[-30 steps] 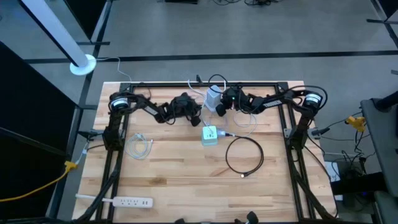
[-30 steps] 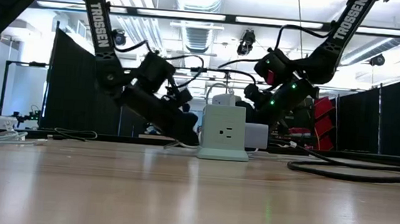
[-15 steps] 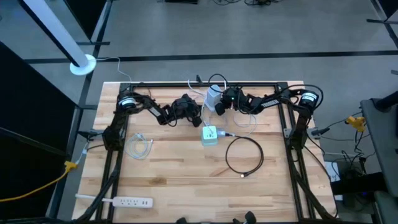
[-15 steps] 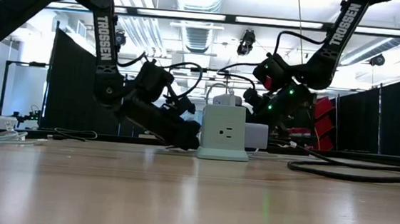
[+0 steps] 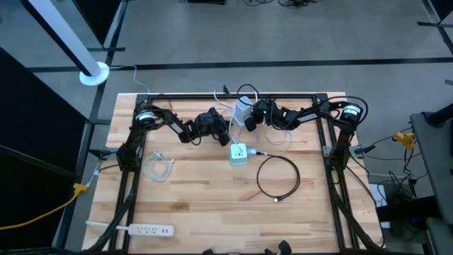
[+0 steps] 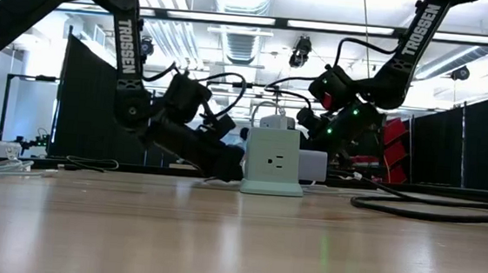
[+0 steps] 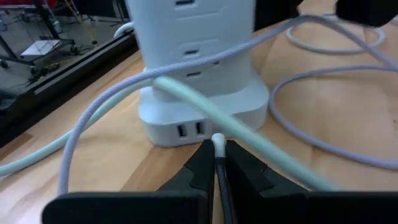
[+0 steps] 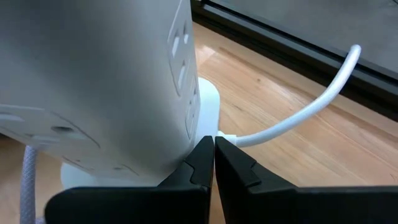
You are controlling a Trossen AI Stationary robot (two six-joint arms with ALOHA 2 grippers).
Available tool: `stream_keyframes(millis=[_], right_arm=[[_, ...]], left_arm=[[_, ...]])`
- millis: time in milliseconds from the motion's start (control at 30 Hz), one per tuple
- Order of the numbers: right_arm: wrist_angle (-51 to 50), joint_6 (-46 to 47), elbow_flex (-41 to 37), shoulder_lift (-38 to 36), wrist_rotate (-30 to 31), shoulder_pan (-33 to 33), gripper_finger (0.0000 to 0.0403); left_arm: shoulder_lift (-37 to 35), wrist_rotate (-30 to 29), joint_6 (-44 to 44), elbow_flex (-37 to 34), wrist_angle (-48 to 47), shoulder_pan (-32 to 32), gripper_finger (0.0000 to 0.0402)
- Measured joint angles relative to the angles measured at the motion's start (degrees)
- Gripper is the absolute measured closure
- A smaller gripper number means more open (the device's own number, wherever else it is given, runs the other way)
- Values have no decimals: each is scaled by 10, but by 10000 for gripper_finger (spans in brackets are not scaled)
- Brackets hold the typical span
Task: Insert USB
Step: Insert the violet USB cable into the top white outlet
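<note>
A white tower power strip stands at the table's far middle, with two USB ports in its base. My left gripper is low on the table just in front of those ports, shut on a small white USB plug. The plug's tip stands a little short of the ports. My right gripper is shut on the tower's other side, low against the tower's wall. A white cable leaves the tower beside its tips. My left gripper pinches the white plug's rear between its two fingertips, and only the plug's tip shows ahead of them. The fingers come in nearly level, slanting slightly down, along the plug's line. A dark cord runs back between them. My right gripper has its shut fingertips at the tower's lower wall, beside the root of the white cable. The fingers slant down from the table's right. I cannot tell whether they touch the tower or the cable.
A pale green outlet cube stands just nearer than the tower. Its green cable and a lavender cable cross in front of the tower. A black cable loop, a white cable bundle and a white power strip lie nearer.
My left arm's upper links have shifted a little, while its gripper keeps its place by the tower's base. Both grippers stay shut.
</note>
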Motion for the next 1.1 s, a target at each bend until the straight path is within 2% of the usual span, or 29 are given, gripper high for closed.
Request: stream_keyframes(millis=[600, 767, 1100], right_arm=[[-7, -5, 1, 0, -1, 0, 403], [-8, -8, 1, 0, -1, 0, 403], [-9, -14, 1, 0, 4, 7, 403]], left_arm=[[-2, -15, 1, -1, -5, 0, 387], [-9, -41, -10, -4, -10, 1, 387], [-10, -30, -8, -4, -8, 1, 387]])
